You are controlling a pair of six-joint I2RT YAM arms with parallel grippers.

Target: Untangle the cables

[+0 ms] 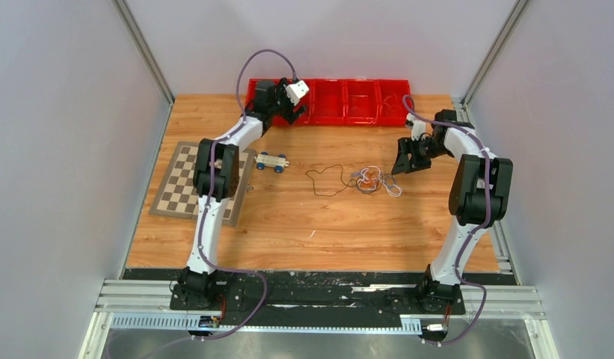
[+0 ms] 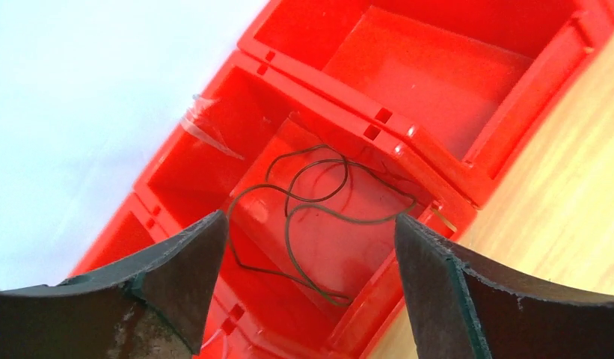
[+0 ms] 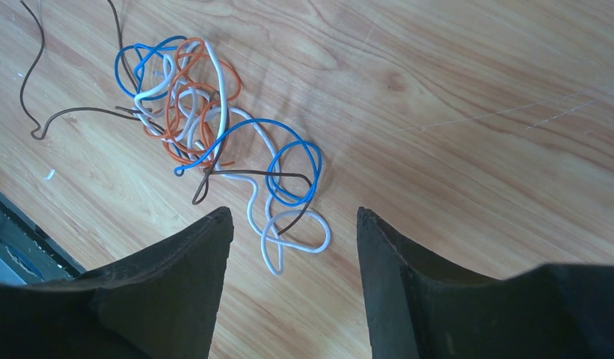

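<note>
A tangle of thin blue, white and orange-red cables (image 1: 372, 179) lies on the wooden table right of centre, and a black cable (image 1: 326, 179) trails off to its left. The right wrist view shows the tangle (image 3: 214, 134) just ahead of my right gripper (image 3: 293, 217), which is open and empty a little above the table; a white loop (image 3: 292, 235) lies between its jaws. In the top view the right gripper (image 1: 402, 166) hovers right beside the tangle. My left gripper (image 1: 295, 112) is open and empty over the red bins. A dark thin cable (image 2: 318, 217) lies loose in the compartment below the left gripper (image 2: 311, 247).
A row of red bins (image 1: 360, 101) stands along the back edge of the table; a thin wire shows in the rightmost one (image 1: 393, 99). A toy car (image 1: 271, 161) stands left of centre. A chessboard (image 1: 185, 179) lies at the left, partly under the left arm.
</note>
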